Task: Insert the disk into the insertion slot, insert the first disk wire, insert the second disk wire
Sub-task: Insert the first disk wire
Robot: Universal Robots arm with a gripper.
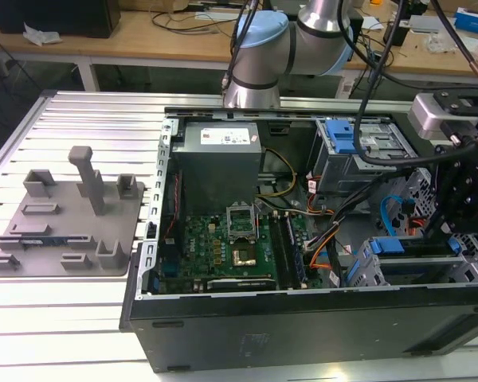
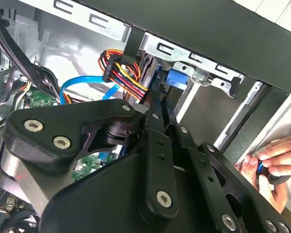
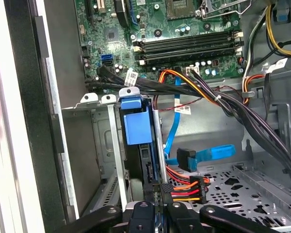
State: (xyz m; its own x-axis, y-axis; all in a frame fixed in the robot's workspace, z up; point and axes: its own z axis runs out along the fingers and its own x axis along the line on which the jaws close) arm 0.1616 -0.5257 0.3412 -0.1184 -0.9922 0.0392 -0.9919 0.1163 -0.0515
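Black linkage of the gripper (image 2: 160, 94) lies closest in both wrist views. Its fingers stand narrow, the tips almost meeting, and I cannot tell if they pinch anything. Just ahead of the tips, the disk in its bright blue plastic frame (image 3: 136, 121) sits inside the low grey sheet-metal insertion slot (image 3: 101, 138), at the lower right of the exterior view. A black plug with red, orange and yellow wires (image 3: 184, 187) lies just beside the tips.
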